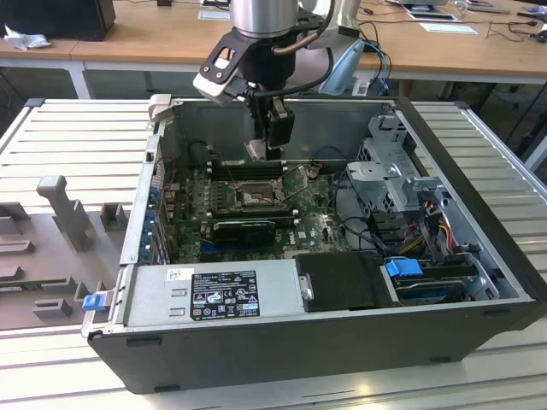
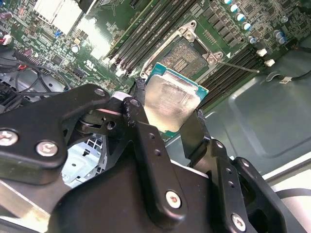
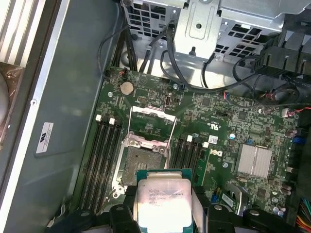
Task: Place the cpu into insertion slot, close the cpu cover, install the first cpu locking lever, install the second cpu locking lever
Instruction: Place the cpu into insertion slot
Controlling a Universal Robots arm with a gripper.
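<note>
In the exterior view, the gripper point(image 1: 272, 137) hangs inside the open computer case point(image 1: 479, 282). It pinches the cpu point(image 1: 256, 150) above the insertion slot point(image 1: 254, 198).

In the second wrist view, the fingers point(image 2: 138, 104) clamp the chip by opposite edges, well clear of the slot.

In the first wrist view, the cpu cover point(image 3: 154, 113) lies swung open just beyond the bare slot.

Placing the chip looks to be the step in hand. It calls for squaring the chip to the slot's frame and lowering it level.
</note>
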